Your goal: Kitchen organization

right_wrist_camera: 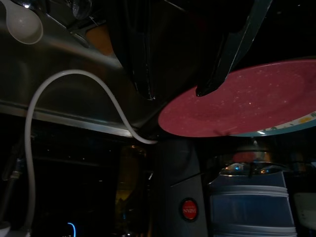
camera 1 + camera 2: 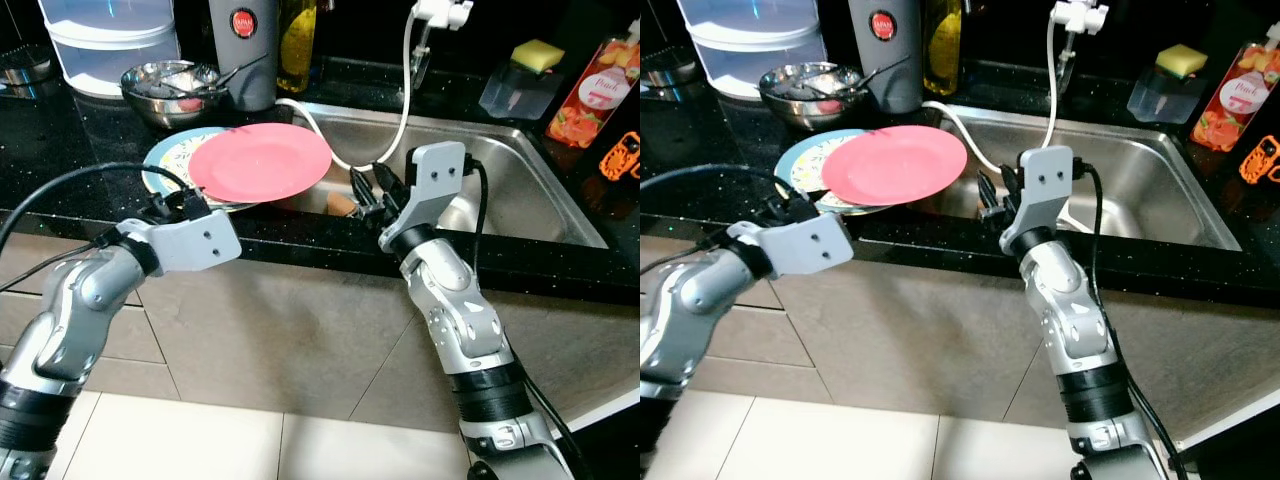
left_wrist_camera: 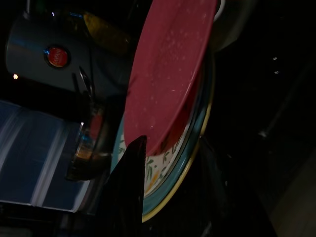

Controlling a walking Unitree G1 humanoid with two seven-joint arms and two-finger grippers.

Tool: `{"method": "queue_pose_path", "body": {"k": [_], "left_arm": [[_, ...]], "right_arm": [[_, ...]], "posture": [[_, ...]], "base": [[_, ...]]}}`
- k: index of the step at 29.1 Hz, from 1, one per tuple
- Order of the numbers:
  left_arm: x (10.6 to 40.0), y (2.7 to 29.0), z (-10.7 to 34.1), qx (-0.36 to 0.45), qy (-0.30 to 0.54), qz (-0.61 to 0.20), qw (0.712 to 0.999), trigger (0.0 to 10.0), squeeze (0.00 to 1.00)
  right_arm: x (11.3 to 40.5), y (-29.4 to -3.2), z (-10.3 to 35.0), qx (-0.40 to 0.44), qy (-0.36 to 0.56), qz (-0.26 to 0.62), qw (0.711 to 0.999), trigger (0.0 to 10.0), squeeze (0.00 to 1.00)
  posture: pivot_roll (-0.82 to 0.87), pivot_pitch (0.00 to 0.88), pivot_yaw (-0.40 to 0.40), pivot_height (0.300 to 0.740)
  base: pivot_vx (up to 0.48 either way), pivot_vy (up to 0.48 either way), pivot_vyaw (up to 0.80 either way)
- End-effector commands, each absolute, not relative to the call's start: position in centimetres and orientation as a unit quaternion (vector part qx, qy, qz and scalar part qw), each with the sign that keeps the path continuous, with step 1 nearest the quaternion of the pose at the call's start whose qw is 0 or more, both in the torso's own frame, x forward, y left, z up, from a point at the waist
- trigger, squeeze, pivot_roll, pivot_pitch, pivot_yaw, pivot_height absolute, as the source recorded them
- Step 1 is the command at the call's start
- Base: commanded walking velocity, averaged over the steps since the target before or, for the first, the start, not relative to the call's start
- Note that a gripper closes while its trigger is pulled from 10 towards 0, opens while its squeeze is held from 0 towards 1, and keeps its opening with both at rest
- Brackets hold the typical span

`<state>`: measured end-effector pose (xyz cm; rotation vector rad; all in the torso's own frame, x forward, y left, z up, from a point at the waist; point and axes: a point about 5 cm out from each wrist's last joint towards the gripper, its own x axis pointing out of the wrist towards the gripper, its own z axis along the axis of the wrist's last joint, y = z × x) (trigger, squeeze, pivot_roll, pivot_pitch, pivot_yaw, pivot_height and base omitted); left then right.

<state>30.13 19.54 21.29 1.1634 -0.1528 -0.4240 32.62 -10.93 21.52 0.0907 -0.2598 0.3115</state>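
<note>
A pink plate lies tilted on a patterned plate with a teal rim on the black counter, and its right edge overhangs the sink. My left gripper is at the plates' near left edge. In the left wrist view one black finger lies in front of the pink plate's rim and the patterned plate; the other finger is hidden. My right gripper hovers at the sink's front edge, just right of the pink plate, open with nothing between its fingers.
Behind the plates stand a steel bowl with utensils, a grey jug, an oil bottle and a clear plastic container. A white hose hangs from the tap into the sink. A sponge holder and a soap bottle stand at the back right.
</note>
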Motion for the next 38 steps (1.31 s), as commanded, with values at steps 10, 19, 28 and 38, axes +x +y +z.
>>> {"method": "queue_pose_path", "body": {"k": [10,19,28,38], "left_arm": [[33.3,17.6,20.3,0.549,-0.103,-0.226,0.798,10.0,0.0],[34.0,16.3,19.8,0.528,-0.112,-0.258,0.801,2.5,0.0],[34.1,17.0,20.5,0.534,-0.13,-0.249,0.797,0.0,0.0],[33.2,14.8,22.6,0.486,-0.191,-0.289,0.803,10.0,0.0]], "right_arm": [[32.6,-11.4,21.7,0.072,-0.134,0.141,0.978,10.0,0.0],[32.5,-11.2,21.7,0.076,-0.132,0.141,0.978,10.0,0.0],[32.4,-11.4,21.6,0.08,-0.131,0.137,0.979,10.0,0.0],[32.0,-9.6,22.4,0.108,-0.137,0.2,0.964,10.0,0.0]], "posture": [[0.2,0.0,-0.079,0.74],[0.18,0.0,-0.077,0.74],[0.18,0.0,-0.074,0.74],[0.2,0.0,-0.09,0.74]], "base": [[0.0,0.0,0.0],[0.0,0.0,0.0],[0.0,0.0,0.0],[0.0,0.0,0.0]]}}
